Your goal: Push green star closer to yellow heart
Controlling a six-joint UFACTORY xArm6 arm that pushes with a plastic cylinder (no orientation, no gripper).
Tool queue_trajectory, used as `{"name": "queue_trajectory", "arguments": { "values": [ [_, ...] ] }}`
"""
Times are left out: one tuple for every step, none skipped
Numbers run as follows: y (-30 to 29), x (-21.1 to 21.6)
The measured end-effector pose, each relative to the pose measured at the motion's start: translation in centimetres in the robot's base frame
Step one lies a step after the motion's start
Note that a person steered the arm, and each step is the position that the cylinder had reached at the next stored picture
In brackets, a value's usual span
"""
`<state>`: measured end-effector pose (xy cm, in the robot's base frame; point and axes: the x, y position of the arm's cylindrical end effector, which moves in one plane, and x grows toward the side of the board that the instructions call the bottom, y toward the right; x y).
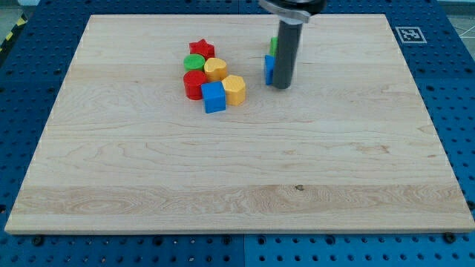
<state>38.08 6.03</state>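
Two blocks sit behind my tip (283,86): a blue block (269,69) touching the rod's left and a green sliver (273,44), likely the green star, above. Holding nothing, the tip seems placed to shove leftward toward the yellow heart (216,70).

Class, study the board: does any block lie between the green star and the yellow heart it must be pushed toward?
Nothing visible does. The green star peeks out behind the rod, above a blue block, with my tip beside them. Bare wood separates it from the yellow heart in the cluster.
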Motion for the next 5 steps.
{"name": "queue_trajectory", "arguments": {
  "values": [
    [1.5, 0.0],
    [5.7, -3.1],
    [6.2, -7.2],
    [3.4, -8.1],
    [1.4, -8.1]
  ]
}}
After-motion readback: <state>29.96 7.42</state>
